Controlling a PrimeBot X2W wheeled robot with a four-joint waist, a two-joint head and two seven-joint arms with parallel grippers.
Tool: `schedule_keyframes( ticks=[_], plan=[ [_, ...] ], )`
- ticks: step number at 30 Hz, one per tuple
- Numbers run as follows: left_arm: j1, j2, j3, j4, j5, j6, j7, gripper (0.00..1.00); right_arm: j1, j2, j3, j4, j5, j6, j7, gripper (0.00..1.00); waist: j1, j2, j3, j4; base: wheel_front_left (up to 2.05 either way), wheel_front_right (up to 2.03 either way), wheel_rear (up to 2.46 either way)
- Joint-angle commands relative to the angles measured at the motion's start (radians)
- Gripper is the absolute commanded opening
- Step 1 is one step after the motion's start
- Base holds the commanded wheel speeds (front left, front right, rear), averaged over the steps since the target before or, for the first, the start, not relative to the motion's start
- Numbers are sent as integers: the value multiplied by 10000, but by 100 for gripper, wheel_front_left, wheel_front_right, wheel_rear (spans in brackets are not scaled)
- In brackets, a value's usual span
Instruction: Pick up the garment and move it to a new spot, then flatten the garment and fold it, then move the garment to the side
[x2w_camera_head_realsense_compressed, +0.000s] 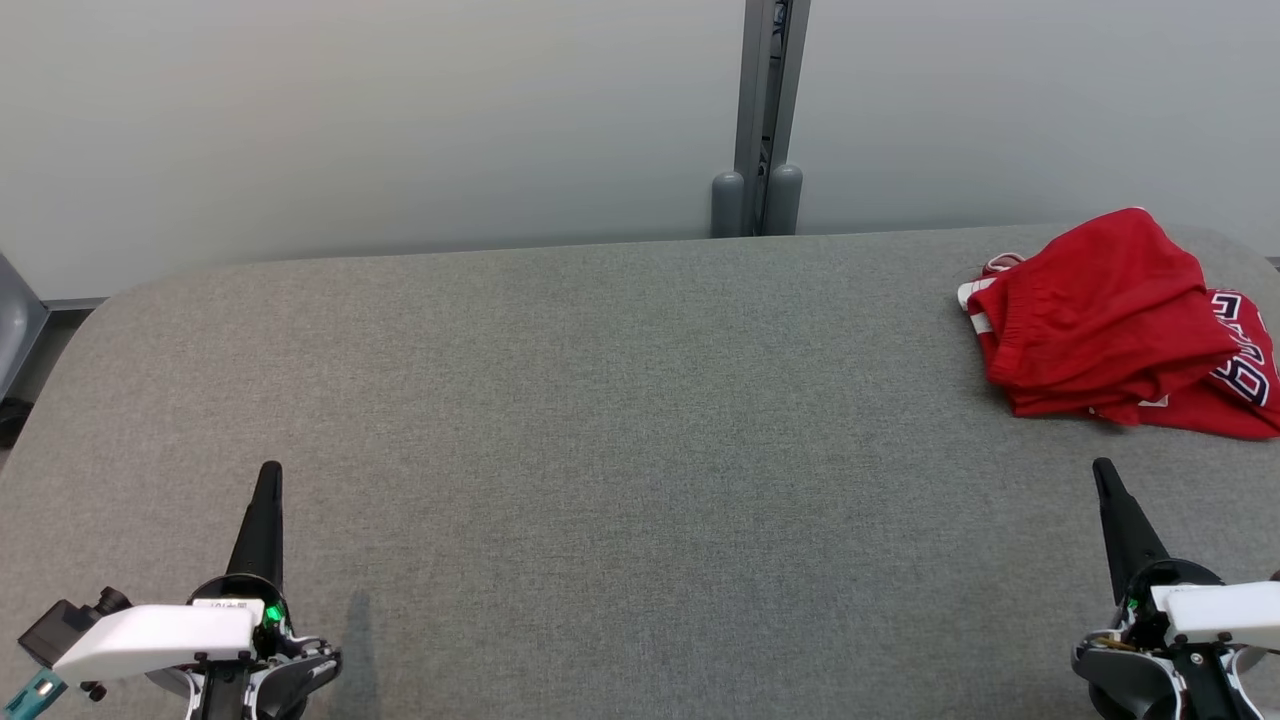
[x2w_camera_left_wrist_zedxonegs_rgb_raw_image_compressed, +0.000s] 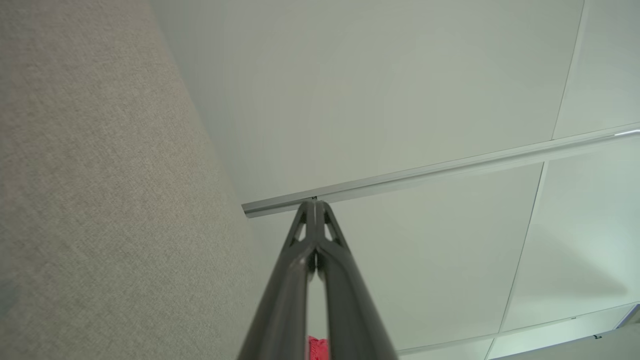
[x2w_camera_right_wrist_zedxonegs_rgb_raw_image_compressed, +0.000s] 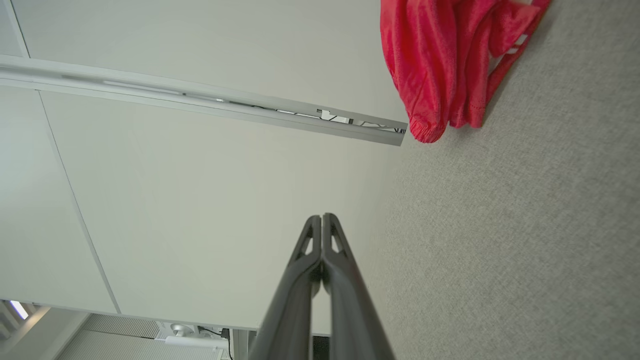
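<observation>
Grey fabric tabletop (x2w_camera_head_realsense_compressed: 600, 400): bare from near edge to far edge across the left and centre, a wide lane for either arm. Left gripper (x2w_camera_head_realsense_compressed: 270, 468) and right gripper (x2w_camera_head_realsense_compressed: 1100, 465) sit low at the near edge, fingers pressed together, well apart. Only obstacle on the surface: crumpled red sports garment (x2w_camera_head_realsense_compressed: 1100, 320) at the far right (it runs past the frame's right edge), ahead of the right gripper with bare fabric between. Far side is closed off by pale wall panels (x2w_camera_head_realsense_compressed: 350, 120) and a grey metal post (x2w_camera_head_realsense_compressed: 765, 110) just behind the table's edge.
</observation>
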Motion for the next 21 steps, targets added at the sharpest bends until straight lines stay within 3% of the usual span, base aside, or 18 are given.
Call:
schedule_keyframes(
  ticks=[1,21],
  plan=[
    [-184,62,62,-24,-185,-61,69,0,-113,-17,-52,-7,224,4,97,0,0,-1,2,1,0,0,0],
    [-353,69,147,26,-1391,-62,427,0,-213,66,-279,73,1422,4,455,0,0,-1,26,16,0,0,0]
  ],
)
